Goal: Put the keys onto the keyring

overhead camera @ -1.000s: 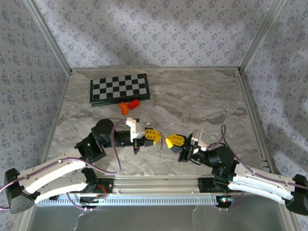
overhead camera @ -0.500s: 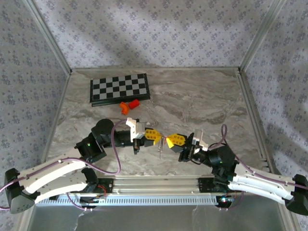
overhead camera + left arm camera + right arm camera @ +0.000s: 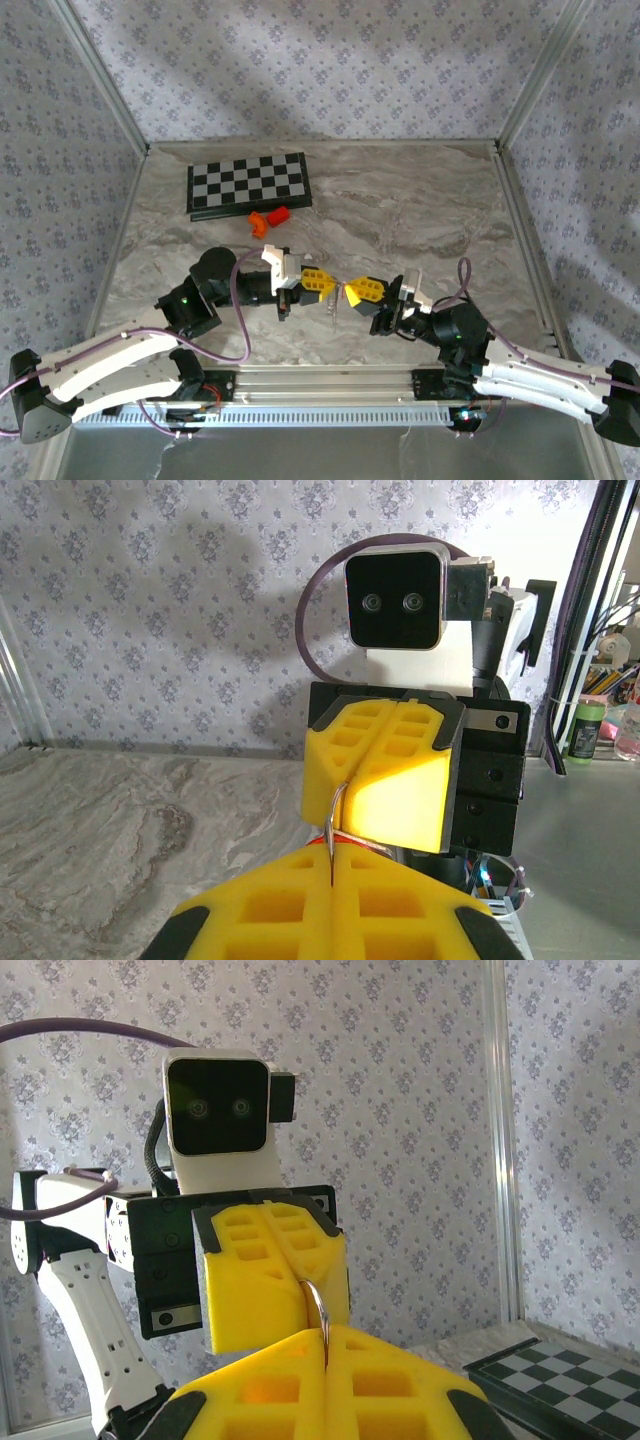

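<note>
My two yellow-padded grippers meet tip to tip above the table's near middle. The left gripper (image 3: 328, 284) and the right gripper (image 3: 350, 292) are both shut. The keyring's thin silver wire ring (image 3: 334, 815) arcs from the seam of my left gripper (image 3: 332, 865) up into the seam of the right gripper (image 3: 349, 780). A sliver of its red tag (image 3: 322, 834) peeks out under the ring. In the right wrist view the same ring (image 3: 317, 1305) bridges both jaw seams. A thin silver piece (image 3: 333, 300) hangs below the gap; I cannot tell whether it is one of the keys.
A folded chessboard (image 3: 248, 183) lies at the back left, with two small orange blocks (image 3: 270, 217) just in front of it. Patterned walls and metal frame posts enclose the marble table (image 3: 420, 210).
Almost nothing: the right gripper has edged very slightly, and both grippers stay shut on the wire ring.
</note>
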`<move>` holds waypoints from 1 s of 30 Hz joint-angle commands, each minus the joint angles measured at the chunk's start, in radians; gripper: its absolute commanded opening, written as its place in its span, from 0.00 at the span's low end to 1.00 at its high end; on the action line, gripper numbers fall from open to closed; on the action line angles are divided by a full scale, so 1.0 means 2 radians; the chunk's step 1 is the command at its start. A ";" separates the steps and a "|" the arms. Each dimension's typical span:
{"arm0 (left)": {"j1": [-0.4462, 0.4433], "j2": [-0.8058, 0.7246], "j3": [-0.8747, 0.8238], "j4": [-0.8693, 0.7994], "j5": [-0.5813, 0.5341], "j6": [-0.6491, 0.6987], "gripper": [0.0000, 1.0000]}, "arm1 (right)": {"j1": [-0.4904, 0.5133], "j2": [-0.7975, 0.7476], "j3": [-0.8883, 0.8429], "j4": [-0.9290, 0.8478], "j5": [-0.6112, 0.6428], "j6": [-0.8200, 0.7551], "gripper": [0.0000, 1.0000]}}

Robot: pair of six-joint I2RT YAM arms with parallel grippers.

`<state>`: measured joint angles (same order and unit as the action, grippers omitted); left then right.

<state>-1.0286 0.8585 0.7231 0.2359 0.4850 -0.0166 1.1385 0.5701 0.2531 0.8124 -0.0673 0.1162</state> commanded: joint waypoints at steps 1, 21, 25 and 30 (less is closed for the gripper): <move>-0.006 -0.001 0.012 0.012 0.014 0.005 0.00 | -0.002 0.003 0.013 0.017 -0.006 0.007 0.00; -0.007 -0.001 0.016 0.008 0.011 0.008 0.00 | 0.000 -0.008 0.005 0.023 -0.003 0.002 0.00; -0.008 0.000 0.015 0.007 0.012 0.008 0.00 | -0.001 -0.013 0.002 0.022 0.000 0.000 0.00; -0.008 0.002 0.017 0.008 0.012 0.008 0.00 | 0.000 -0.010 0.002 0.024 0.000 0.000 0.00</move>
<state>-1.0367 0.8608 0.7231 0.2310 0.4858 -0.0162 1.1385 0.5564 0.2531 0.8219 -0.0776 0.1158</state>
